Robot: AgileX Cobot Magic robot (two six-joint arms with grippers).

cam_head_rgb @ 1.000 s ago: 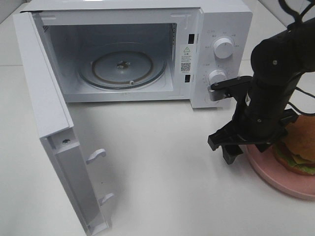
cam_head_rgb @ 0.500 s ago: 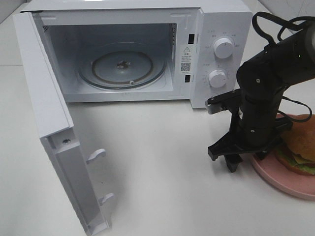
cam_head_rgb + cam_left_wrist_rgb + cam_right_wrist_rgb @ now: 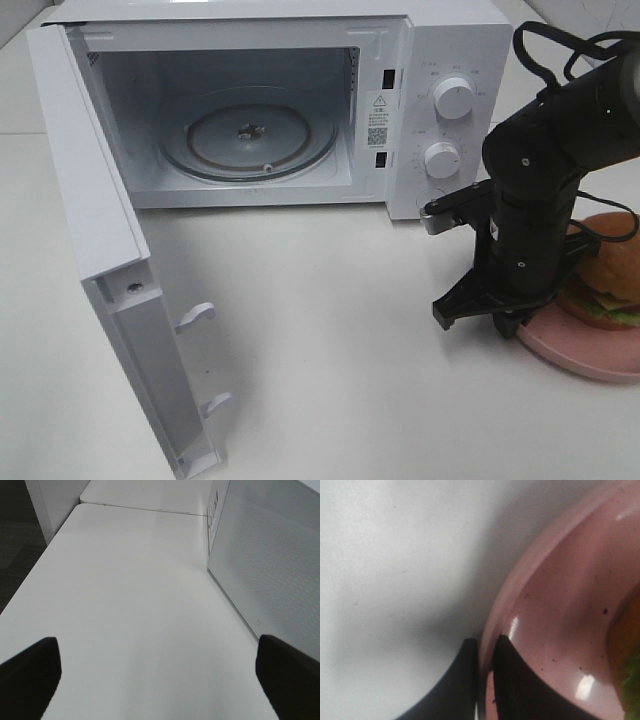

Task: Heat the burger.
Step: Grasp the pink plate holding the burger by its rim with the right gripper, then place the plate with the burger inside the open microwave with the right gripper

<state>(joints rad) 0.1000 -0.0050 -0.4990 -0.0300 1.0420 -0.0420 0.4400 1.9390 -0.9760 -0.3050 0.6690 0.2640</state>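
We saw the right jaws nearly together on the rim of the pink plate (image 3: 575, 357), one side outside the rim and the other inside it, which the right wrist view made plain. We judged this a pinch on the plate, not on the food. The burger (image 3: 612, 282) sat on that plate at the right edge of the desk (image 3: 330, 330), well apart from the microwave (image 3: 445, 50). The microwave's door (image 3: 95, 215) stood wide open on the left, and its glass turntable (image 3: 250, 140) lay bare. The left jaws were spread wide with nothing between them, over the desk beside a white perforated panel (image 3: 270, 570). We took the step in hand to be the grasp on the plate before carrying it. The next move, in our view, called for a level lift so the burger would not slide. After that would come a carry leftward past the knobs (image 3: 455, 100), through the opening and onto the turntable.
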